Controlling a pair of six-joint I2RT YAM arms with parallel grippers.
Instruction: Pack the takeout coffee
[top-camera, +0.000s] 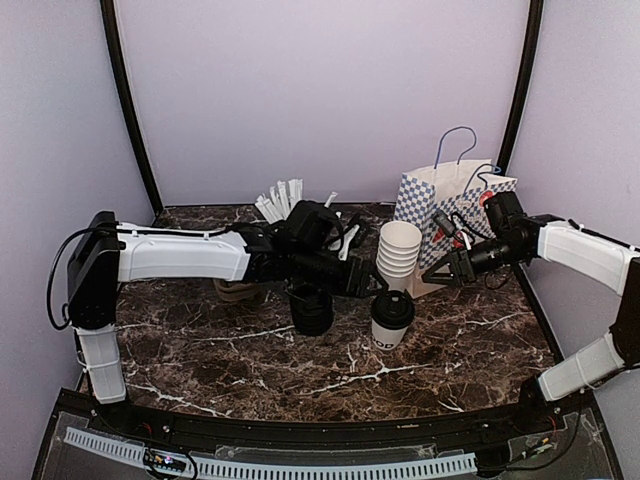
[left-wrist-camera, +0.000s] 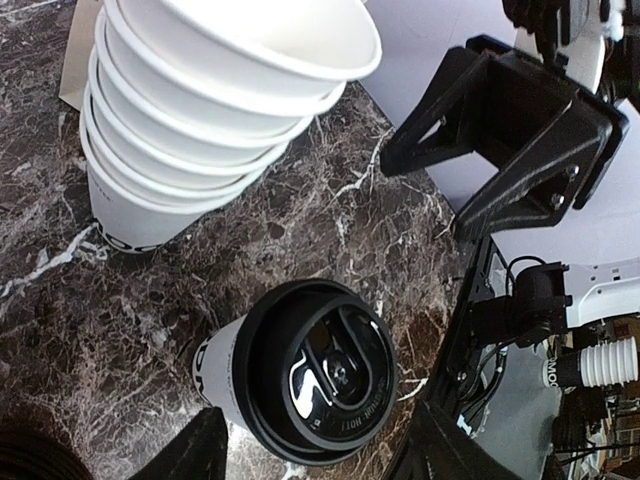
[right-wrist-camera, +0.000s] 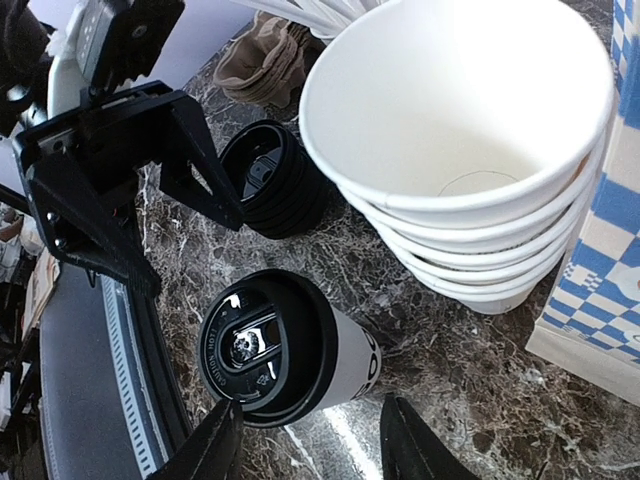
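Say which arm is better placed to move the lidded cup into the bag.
Right, probably: the right pincer, open, frames the lidded cup, and the checkered bag stands beside that arm. The left pincer, also open over it, is farther from the bag.

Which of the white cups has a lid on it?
The lone cup standing just in front of the stack of cups. It alone wears a black lid; the stacked ones are nested and open-topped.
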